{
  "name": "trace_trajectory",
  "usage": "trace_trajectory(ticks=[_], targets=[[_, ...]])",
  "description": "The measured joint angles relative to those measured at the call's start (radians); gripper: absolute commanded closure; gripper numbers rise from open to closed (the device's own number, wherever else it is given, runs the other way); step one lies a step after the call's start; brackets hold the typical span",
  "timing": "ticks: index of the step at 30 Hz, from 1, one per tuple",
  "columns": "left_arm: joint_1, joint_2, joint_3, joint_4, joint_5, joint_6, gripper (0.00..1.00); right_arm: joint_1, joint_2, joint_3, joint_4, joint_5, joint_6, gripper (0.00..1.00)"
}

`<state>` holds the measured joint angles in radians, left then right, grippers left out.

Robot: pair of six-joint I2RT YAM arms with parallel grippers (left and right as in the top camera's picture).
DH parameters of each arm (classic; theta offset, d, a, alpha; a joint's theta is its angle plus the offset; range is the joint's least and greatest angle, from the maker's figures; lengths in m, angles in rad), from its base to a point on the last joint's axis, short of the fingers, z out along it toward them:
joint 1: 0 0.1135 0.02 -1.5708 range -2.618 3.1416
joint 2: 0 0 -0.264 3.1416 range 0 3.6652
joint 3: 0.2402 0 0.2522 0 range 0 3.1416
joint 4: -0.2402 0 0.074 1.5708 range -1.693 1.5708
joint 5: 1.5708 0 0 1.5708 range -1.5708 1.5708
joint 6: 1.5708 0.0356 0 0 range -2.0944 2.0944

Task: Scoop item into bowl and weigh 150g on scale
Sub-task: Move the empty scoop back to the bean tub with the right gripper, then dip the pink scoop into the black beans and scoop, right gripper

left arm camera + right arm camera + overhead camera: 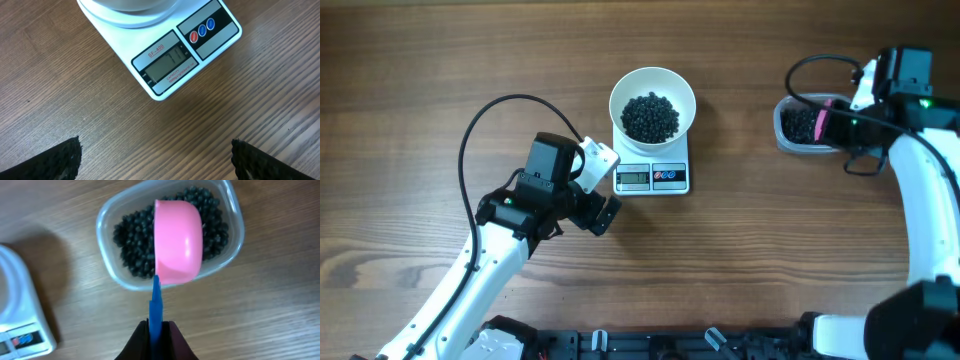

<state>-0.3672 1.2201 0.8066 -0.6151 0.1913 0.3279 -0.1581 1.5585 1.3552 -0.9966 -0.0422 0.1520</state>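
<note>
Robot lab bench dressed up as a kitchen station, not an actual kitchen. Plain wood-grain worktop (410,60) fills all three views. White left arm (480,265) sits in the lower left of the overhead frame and right arm (925,190) runs down the right edge, with loose black cables (520,97) looping off them. Black mounting hardware (620,345) runs along the bottom edge. The kitchen props are a digital scale (653,178) at top centre with a bowl (653,74) on it, a clear tub (782,125) at upper right, and a pink scoop (178,240).
</note>
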Motion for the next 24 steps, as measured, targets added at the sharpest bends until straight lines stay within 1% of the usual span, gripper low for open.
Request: trace_trajectory(ticks=[4, 8, 9, 14, 21, 24], targets=[[0.0, 0.0, 0.0, 0.0, 0.0, 0.0, 0.0, 0.0, 0.02, 0.033, 0.008, 0.078, -0.051, 0.96], [0.0, 0.0, 0.0, 0.0, 0.0, 0.0, 0.0, 0.0, 0.024, 0.036, 0.026, 0.152, -0.14, 0.96], [0.0, 0.0, 0.0, 0.0, 0.0, 0.0, 0.0, 0.0, 0.031, 0.037, 0.021, 0.159, -0.175, 0.96], [0.0, 0.0, 0.0, 0.0, 0.0, 0.0, 0.0, 0.0, 0.105, 0.037, 0.01, 0.167, -0.26, 0.96], [0.0, 0.0, 0.0, 0.0, 0.0, 0.0, 0.0, 0.002, 0.121, 0.043, 0.009, 0.189, -0.275, 0.96], [0.0, 0.0, 0.0, 0.0, 0.0, 0.0, 0.0, 0.002, 0.127, 0.043, -0.007, 0.164, -0.278, 0.96]])
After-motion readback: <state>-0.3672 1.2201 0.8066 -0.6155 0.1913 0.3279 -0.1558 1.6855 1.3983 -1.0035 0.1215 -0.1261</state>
